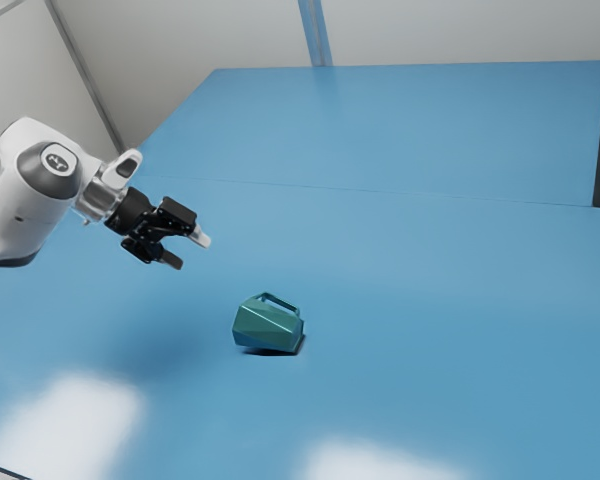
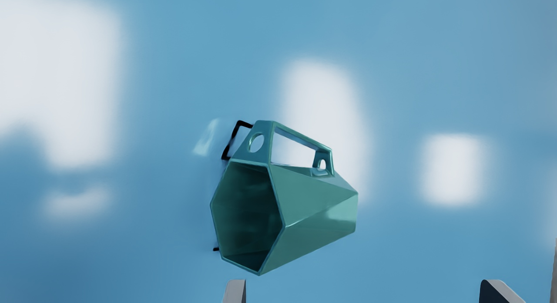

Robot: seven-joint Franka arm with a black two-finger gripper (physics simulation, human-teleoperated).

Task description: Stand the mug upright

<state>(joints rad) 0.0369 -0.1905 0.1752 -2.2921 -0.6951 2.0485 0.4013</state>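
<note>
Mug lay on its side on the blue table, between four and five o'clock from my gripper in the exterior view. Handle pointed towards twelve to one o'clock there, clear of the tabletop. I judged that the flat facets kept the body from rolling. Jaws stood spread, pinching nothing, well apart from the mug; that gap seemed meant to admit it. Wrist view gave me the open mouth, facing sideways, so the mug wasn't upright. Righting it, I reckoned, called for a firm grip and a tip onto its base.
</note>
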